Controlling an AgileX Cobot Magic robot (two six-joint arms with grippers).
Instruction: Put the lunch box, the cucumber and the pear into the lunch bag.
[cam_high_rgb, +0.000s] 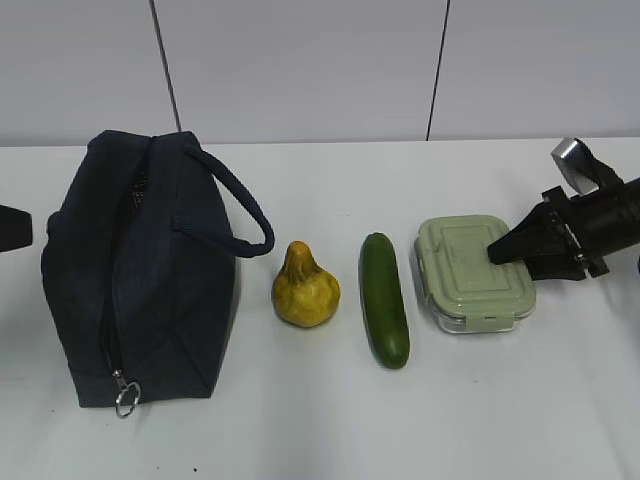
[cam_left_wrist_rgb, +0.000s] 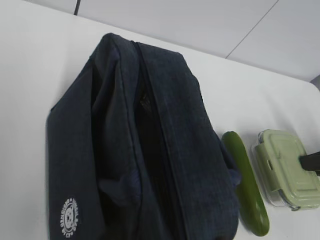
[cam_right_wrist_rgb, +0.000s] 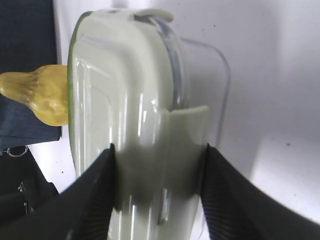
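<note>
The navy lunch bag (cam_high_rgb: 140, 270) (cam_left_wrist_rgb: 150, 150) lies at the left, its ring pull (cam_high_rgb: 125, 400) at the near end. A bit of dark lining shows along the zip. To its right stand the yellow pear (cam_high_rgb: 305, 287) (cam_right_wrist_rgb: 42, 92), the cucumber (cam_high_rgb: 384, 300) (cam_left_wrist_rgb: 247, 185) and the sage-lidded lunch box (cam_high_rgb: 470, 285) (cam_left_wrist_rgb: 287, 170) (cam_right_wrist_rgb: 130, 90). My right gripper (cam_high_rgb: 495, 252) (cam_right_wrist_rgb: 158, 148) is closed on the lunch box, its fingers gripping the edge at the lid. Only a dark bit of my left gripper (cam_high_rgb: 14, 228) shows, at the left edge beside the bag. Its fingers are hidden.
Everything rests on a white table (cam_high_rgb: 300, 430) with a pale wall behind. Narrow strips of bare table separate the pear, the cucumber and the box. One bag handle (cam_high_rgb: 240, 215) arches out toward the pear.
</note>
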